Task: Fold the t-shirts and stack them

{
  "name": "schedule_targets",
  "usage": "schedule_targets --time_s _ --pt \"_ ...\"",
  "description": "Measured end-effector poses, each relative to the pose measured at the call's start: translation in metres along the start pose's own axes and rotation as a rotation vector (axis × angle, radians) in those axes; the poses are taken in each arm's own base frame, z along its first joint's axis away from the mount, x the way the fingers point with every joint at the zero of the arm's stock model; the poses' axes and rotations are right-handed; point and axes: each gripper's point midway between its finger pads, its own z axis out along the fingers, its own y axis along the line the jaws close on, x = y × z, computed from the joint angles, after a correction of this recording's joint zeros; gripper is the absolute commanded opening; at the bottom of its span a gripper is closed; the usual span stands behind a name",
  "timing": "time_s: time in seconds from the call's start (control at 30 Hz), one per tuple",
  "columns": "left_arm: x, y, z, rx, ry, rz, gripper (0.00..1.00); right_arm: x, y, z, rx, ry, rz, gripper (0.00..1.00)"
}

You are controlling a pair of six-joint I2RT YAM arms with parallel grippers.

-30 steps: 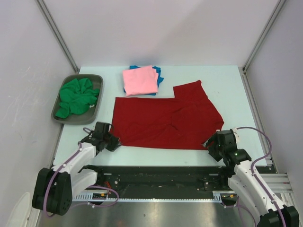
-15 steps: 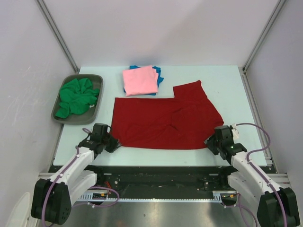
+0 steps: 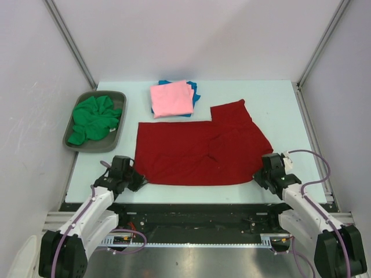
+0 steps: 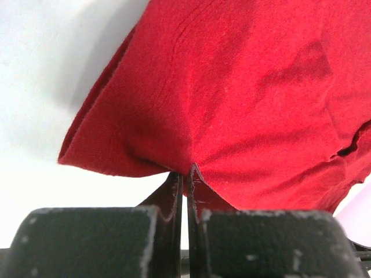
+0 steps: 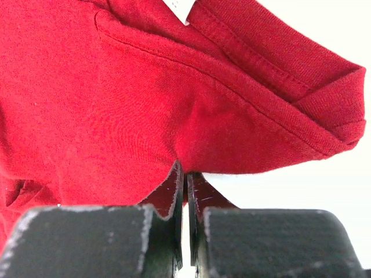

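The red shirt [image 3: 200, 153], spread on the surface [image 3: 278, 110], is pinched at its near corners by the left hand [image 3: 137, 179] and right hand [image 3: 258, 175], both closed on cloth that looks soft, light and droopy.

Finding: I work in a robotics lab test cell, not a home. Plain white panels [image 3: 203, 35] close in my pale worktop [image 3: 278, 110] on three sides, joined by bare aluminium posts [image 3: 70, 40]. My arms [image 3: 87, 211] are bolted to a metal rail [image 3: 191, 223] with exposed cabling [image 3: 307, 152].
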Motion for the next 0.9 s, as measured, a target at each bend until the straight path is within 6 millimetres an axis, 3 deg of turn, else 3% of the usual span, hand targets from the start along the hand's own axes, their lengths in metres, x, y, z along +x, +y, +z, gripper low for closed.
schedule_targets --time_s 0.6,0.63,0.67,0.73,0.77,0.8,0.87,0.9 --pt "0.017 0.032 -0.013 -0.003 0.000 -0.014 0.00 0.027 -0.036 -0.042 0.058 0.070 -0.057 0.02" --pt "0.017 0.033 -0.014 -0.003 0.000 -0.014 0.02 0.029 -0.037 -0.043 0.061 0.075 -0.059 0.19" --pt "0.018 0.034 -0.015 -0.002 0.000 -0.014 0.05 0.031 -0.038 -0.044 0.063 0.078 -0.061 0.26" --pt "0.019 0.036 -0.016 0.000 -0.001 -0.016 0.32 0.033 -0.039 -0.047 0.065 0.082 -0.063 0.43" --pt "0.019 0.037 -0.016 0.001 -0.001 -0.015 0.42 0.034 -0.040 -0.048 0.067 0.082 -0.065 0.47" --pt "0.020 0.037 -0.017 0.004 0.002 -0.023 0.59 0.035 -0.040 -0.049 0.065 0.083 -0.066 0.56" --pt "0.021 0.029 -0.019 0.042 0.011 -0.035 0.72 0.034 -0.040 -0.054 0.063 0.074 -0.068 0.83" --pt "0.022 0.022 -0.021 0.073 0.018 -0.040 0.78 0.032 -0.038 -0.058 0.057 0.065 -0.067 0.92"
